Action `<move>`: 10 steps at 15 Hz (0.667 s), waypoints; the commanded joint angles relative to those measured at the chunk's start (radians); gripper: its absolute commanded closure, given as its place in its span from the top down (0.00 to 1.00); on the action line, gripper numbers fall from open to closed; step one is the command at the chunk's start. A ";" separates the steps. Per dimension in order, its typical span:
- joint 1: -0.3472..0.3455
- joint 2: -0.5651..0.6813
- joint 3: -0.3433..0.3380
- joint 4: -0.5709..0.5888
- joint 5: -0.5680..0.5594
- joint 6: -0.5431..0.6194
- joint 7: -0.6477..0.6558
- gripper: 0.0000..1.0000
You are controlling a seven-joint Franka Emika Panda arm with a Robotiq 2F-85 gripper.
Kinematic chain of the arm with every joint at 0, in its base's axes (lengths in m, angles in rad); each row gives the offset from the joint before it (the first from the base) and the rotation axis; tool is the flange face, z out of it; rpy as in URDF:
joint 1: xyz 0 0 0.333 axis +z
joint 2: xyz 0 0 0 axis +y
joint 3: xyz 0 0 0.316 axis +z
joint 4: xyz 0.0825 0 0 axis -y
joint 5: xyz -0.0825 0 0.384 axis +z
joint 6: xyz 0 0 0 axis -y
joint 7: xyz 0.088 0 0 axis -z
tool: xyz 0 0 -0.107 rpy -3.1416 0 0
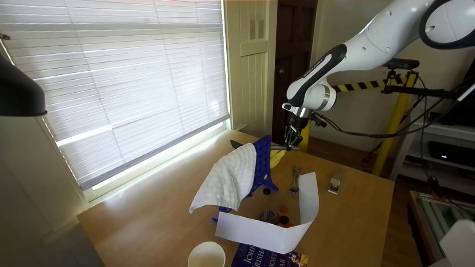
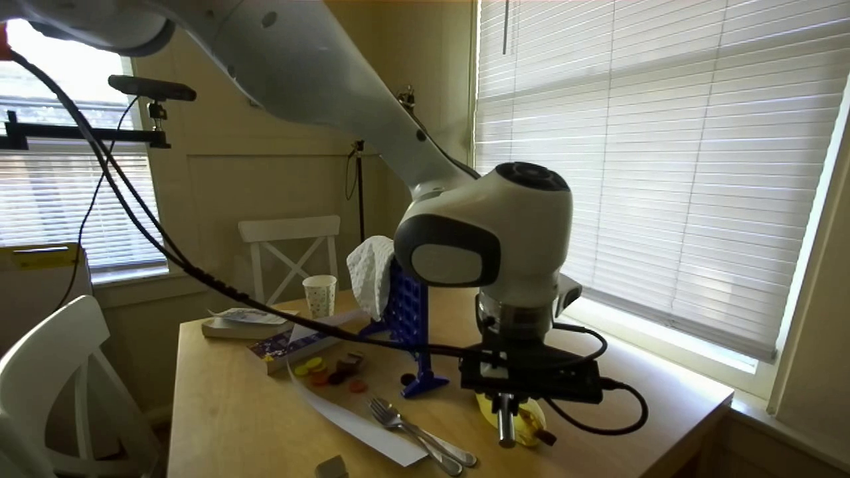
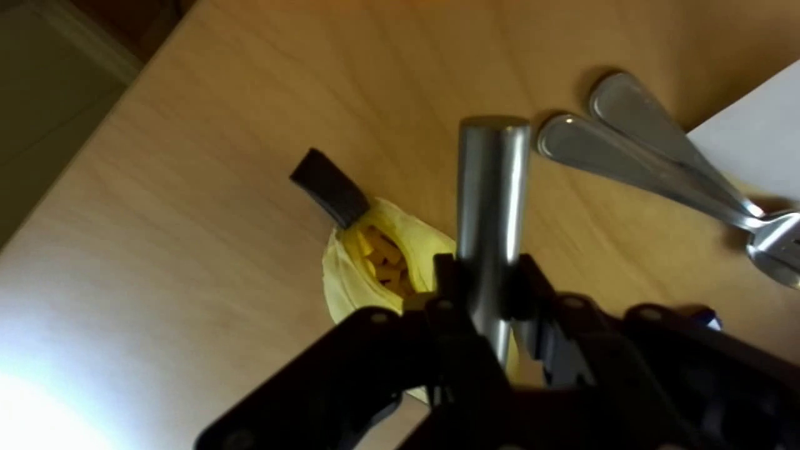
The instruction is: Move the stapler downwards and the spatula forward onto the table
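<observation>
My gripper is shut on the round metal handle of the spatula. It holds the spatula level above the table. The handle's end points toward the camera in an exterior view. The spatula's dark blade shows past the towel; its middle is hidden by the blue stand. In the wrist view the fingers press the handle from both sides. A small grey object with a pale patch, perhaps the stapler, lies on the table near the cutlery; its top shows low in an exterior view.
A blue stand carries a white towel. A yellow pouch lies below the gripper. Forks, a bent paper strip, game discs, a book and a white cup are on the table.
</observation>
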 commanded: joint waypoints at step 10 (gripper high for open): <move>-0.074 0.024 0.130 0.192 -0.408 -0.042 -0.069 0.06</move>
